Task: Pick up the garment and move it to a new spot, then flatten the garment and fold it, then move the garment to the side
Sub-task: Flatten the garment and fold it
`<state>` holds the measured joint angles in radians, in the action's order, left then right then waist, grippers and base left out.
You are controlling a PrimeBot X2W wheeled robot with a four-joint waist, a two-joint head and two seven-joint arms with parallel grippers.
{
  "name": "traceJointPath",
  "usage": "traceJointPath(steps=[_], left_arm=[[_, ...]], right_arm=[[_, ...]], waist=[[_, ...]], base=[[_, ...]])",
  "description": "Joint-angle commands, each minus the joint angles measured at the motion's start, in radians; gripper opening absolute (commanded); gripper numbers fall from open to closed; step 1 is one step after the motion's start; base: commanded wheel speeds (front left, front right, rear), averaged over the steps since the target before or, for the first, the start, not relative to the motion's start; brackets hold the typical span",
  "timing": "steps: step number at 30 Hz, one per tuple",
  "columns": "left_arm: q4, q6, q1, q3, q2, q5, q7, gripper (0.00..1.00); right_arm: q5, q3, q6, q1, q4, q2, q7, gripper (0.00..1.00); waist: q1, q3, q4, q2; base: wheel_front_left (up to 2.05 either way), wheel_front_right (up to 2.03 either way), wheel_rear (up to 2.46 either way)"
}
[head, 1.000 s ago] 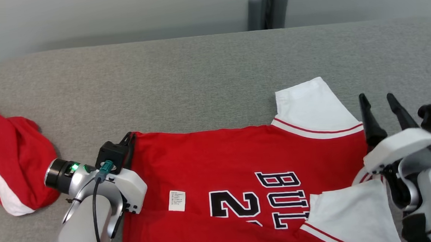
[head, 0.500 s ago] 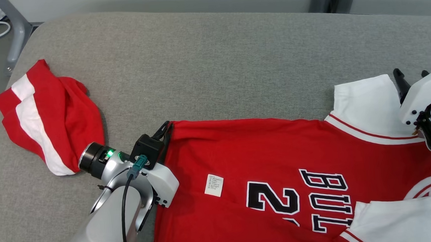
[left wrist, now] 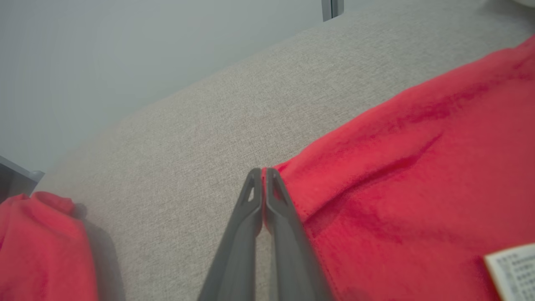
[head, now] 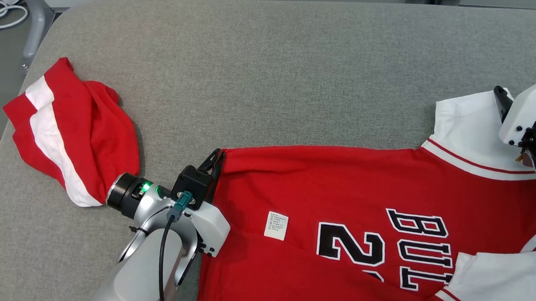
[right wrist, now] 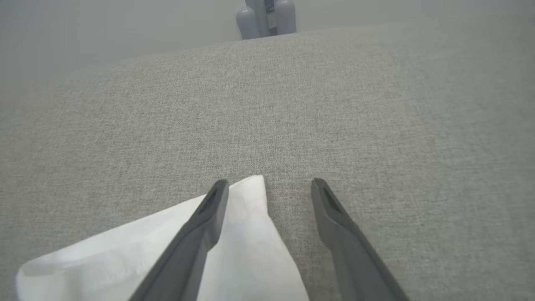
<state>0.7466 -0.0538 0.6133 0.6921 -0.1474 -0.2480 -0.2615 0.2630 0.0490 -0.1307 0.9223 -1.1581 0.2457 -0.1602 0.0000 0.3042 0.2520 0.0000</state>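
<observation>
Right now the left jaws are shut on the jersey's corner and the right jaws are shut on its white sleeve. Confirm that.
One thing is wrong: the right jaws are open, not shut. The right wrist view shows them standing apart at the tip of the white sleeve, gripping nothing. The left jaws are shut on the jersey's corner, as you say.

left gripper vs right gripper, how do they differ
The left gripper is shut on the jersey's red hem corner; the right gripper is open, gripping nothing. The left gripper is at the hem end, the right gripper at the white sleeve's tip. Both sit low over the grey cushion.
</observation>
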Motion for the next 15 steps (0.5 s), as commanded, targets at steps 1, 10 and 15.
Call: traceJointPath(steps=[1,10,15], left_arm=[[0.001,0.003,0.015,0.0,-0.004,0.001,-0.004,0.0],[-0.002,0.006,0.025,0.01,-0.001,0.001,-0.004,0.0],[-0.002,0.004,0.03,0.013,-0.001,-0.003,-0.004,0.0]], right_arm=[[-0.004,-0.005,0.0,0.019,-0.016,0.007,0.007,1.0],[-0.012,-0.026,0.0,0.057,-0.078,0.012,0.015,0.48],[-0.008,-0.047,0.0,0.067,-0.088,0.012,0.041,0.0]], waist=[[0.0,0.004,0.002,0.0],[0.0,0.017,0.012,0.0],[0.0,0.02,0.014,0.0]], base=[[0.0,0.0,0.0],[0.0,0.0,0.0],[0.0,0.0,0.0]])
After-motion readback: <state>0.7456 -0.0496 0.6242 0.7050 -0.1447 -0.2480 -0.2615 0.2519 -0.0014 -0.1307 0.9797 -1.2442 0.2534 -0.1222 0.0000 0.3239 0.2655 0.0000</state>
